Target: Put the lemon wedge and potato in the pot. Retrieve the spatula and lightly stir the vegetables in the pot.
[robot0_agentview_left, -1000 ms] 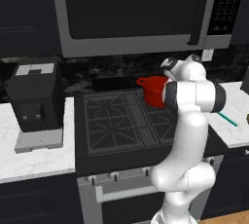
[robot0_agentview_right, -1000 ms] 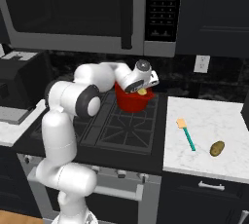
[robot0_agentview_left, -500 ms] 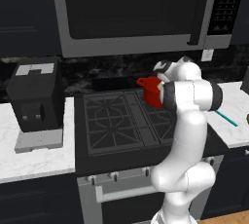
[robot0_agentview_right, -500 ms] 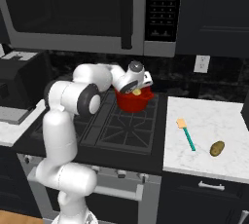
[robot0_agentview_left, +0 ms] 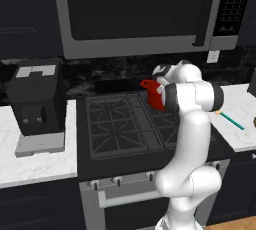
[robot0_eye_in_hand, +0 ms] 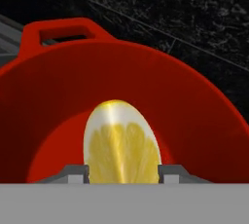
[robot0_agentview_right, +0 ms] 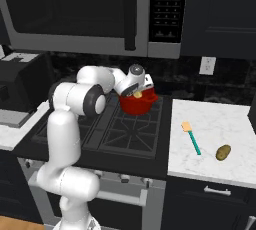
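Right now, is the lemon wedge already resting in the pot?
Cannot tell. The lemon wedge sits between the fingertips over the pot; contact is hidden.

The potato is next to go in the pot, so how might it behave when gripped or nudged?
The potato looks rounded and oblong, lying free on the counter, so a nudge would probably roll or spin it. Its skin looks smooth, so the fingers might slip off the curved ends; gripping across the narrow middle seems safer. It looks solid, likely stiff.

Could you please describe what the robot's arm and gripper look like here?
The arm is glossy white, built of rounded tubular segments with dark bands at the joints. The gripper ends in two small dark grey fingertips. No cables or markings are visible.
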Motion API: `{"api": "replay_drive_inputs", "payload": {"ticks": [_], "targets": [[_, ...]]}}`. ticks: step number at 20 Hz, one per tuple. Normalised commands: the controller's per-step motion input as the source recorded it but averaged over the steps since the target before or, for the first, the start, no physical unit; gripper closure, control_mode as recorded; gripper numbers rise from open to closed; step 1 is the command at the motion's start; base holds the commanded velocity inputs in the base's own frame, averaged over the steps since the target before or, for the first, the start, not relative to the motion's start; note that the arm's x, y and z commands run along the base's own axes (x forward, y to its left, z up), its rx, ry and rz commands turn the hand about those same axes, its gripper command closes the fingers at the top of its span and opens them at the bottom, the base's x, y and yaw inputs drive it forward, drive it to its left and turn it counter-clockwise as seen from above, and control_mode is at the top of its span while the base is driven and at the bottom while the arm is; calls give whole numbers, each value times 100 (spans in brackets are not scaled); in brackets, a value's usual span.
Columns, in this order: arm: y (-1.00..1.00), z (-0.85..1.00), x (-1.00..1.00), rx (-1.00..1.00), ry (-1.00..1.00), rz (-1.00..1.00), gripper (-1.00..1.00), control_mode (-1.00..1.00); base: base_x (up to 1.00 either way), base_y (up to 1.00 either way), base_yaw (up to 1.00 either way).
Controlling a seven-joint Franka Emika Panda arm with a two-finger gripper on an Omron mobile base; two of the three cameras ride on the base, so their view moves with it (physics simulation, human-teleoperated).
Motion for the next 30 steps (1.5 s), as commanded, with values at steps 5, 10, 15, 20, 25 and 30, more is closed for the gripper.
{"api": "replay_drive_inputs", "payload": {"ticks": [5,10,15,20,25,30], "targets": [[2,-1,16,0,0,2,-100,-100,0,0,0],[4,1,3,0,-6,6,-100,-100,0,0,0],[-1,26,-49,0,-13,1,-100,-100,0,0,0],[-23,34,-93,0,0,-3,-100,-100,0,0,0],[-35,52,-99,0,0,-9,-100,-100,0,0,0],[-72,62,-82,0,20,-16,-100,-100,0,0,0]]}}
